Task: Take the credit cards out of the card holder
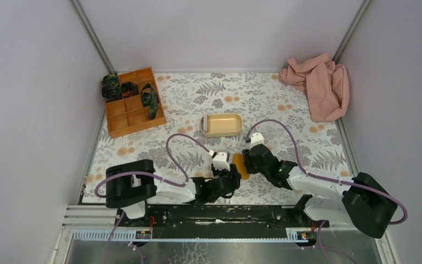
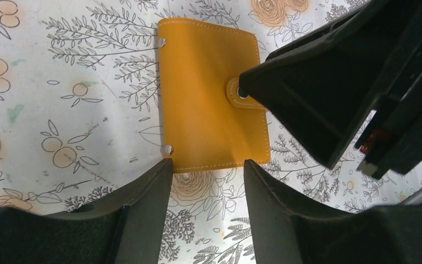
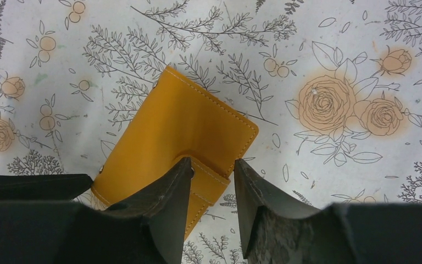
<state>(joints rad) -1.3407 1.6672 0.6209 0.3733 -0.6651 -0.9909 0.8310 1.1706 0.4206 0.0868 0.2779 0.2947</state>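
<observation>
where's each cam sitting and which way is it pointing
Top external: fixed high behind the arms, looking down over the floral table; both arms and bases show, left tool and right tool at the card holder.
Left wrist: on the left arm, looking down at the card holder; its own fingers at the bottom, the right tool entering from the right.
Right wrist: on the right arm, looking down; its own fingers straddle the snap tab.
Shared: all three show the card holder, closed and flat on the table.

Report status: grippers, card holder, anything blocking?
Left gripper open at card holder edge. Right gripper open, straddling snap tab. Holder closed, lying flat, no cards out. Nothing blocking.
</observation>
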